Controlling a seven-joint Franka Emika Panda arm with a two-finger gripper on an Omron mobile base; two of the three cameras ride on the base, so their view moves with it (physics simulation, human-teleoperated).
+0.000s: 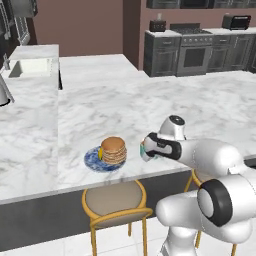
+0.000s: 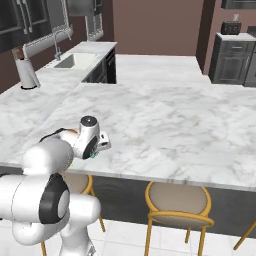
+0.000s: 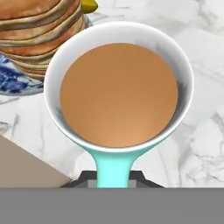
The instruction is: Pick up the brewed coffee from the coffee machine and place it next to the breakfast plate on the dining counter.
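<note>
Gripper (image 1: 146,150) clamped on mug (image 3: 118,92) handle, plate (image 3: 17,81) just beside; lower level onto counter (image 1: 150,100), avoid spill.

Claw (image 2: 95,153) over dining counter (image 2: 165,125) edge

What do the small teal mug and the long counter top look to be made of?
The small teal mug looks like glazed ceramic: smooth white inside, even teal outside, thick rounded rim. The long white counter top looks like polished marble, going by its irregular grey veining, though it may be an imitation.
</note>
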